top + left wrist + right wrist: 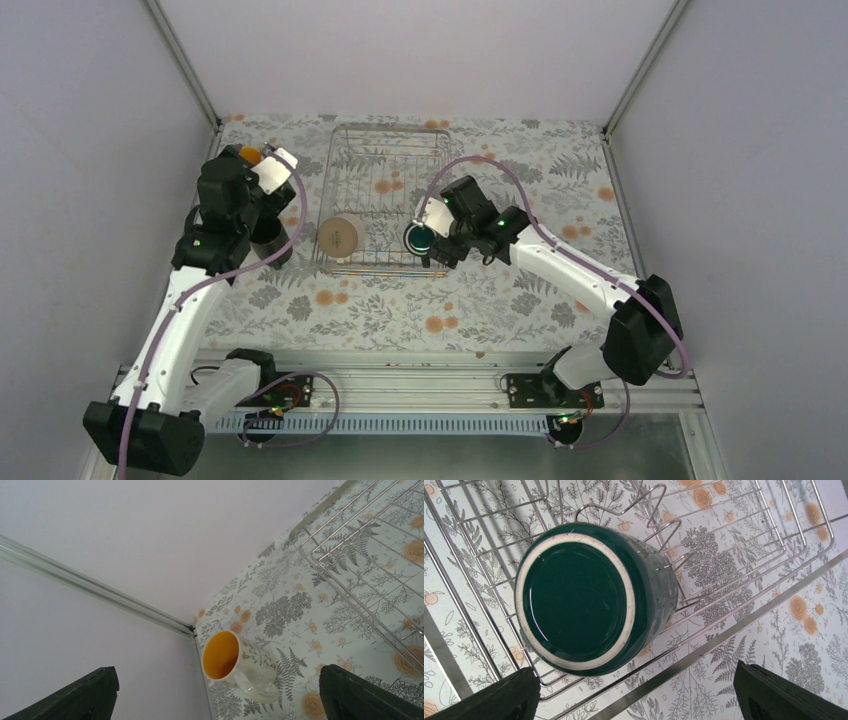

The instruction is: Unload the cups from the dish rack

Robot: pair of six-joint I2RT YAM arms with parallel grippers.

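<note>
Near right corner of dish rack (390, 128): dark green cup (584, 597), 1 of 2 there, upside down beneath right gripper (636, 695), spread wide. Rigid, glazed, likely slick, breakable; pinch across the wall. Farther left: left gripper (220, 690) spread, empty, facing yellow-orange cup (240, 662).

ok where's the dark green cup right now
In the top view, the dark green cup sits base-up in the dish rack's near right corner, right of the cream cup.

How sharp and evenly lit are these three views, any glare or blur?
Top external: soft, even light, dish rack wires crisp, only faint shadows. Left wrist: yellow-lined cup sharp, no glare. Right wrist: dark green cup in focus with mild sheen, wires shadowing the patterned cloth.
</note>
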